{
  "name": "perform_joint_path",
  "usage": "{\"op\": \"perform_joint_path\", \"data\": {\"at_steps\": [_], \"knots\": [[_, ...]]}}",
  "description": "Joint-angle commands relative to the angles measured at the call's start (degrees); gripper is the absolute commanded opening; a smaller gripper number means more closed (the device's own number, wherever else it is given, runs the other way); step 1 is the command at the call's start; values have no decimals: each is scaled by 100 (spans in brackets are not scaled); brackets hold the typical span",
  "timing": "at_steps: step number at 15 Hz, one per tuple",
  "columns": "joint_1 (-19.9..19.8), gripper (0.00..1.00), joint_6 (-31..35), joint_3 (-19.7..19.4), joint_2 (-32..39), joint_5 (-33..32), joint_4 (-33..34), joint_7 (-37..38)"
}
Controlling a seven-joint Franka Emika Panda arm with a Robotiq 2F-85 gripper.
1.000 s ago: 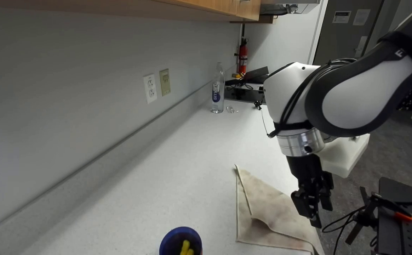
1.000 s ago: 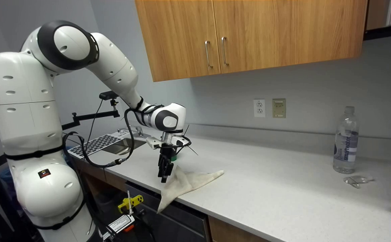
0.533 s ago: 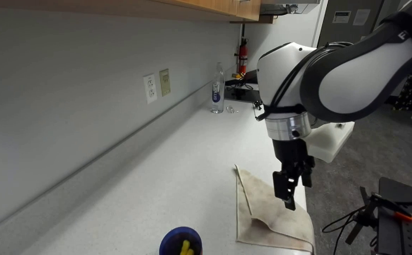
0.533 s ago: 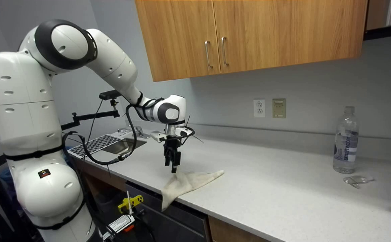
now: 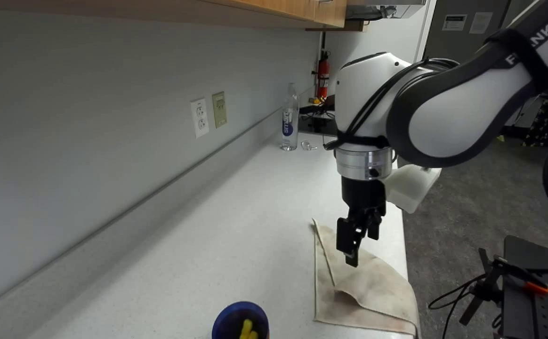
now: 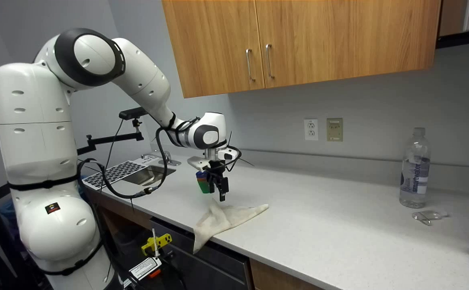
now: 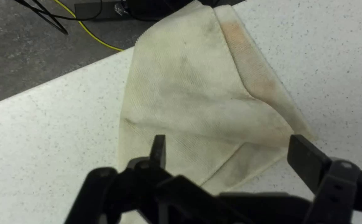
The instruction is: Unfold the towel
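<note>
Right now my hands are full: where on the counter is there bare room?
Mostly the counter between the towel and the bottle; also between the towel and the wall. Crowded: the towel, with the open gripper above it, and beside the bottle, where a clear object lies.

In an exterior view, a beige cloth towel (image 6: 223, 218) lies beneath a black two-fingered gripper (image 6: 217, 195) on a white counter (image 6: 319, 229), one end hanging over the front edge. Behind the towel is a round blue-rimmed cup (image 6: 203, 185); farther left, a metal sink (image 6: 145, 176); well to the right, near the grey wall (image 6: 270, 117), a clear plastic bottle (image 6: 415, 171). A brown wooden cabinet (image 6: 319, 36) hangs above the counter.
</note>
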Motion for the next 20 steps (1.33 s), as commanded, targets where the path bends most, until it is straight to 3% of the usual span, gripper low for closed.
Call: {"op": "perform_joint_path", "data": {"at_steps": [1, 9, 19, 20], "knots": [[-71, 100, 268, 120, 405, 20, 123, -337], [158, 100, 463, 160, 1105, -457, 359, -520], [759, 100, 456, 46, 1412, -1604, 559, -298], [812, 89, 465, 8, 1416, -1767, 576, -256]]}}
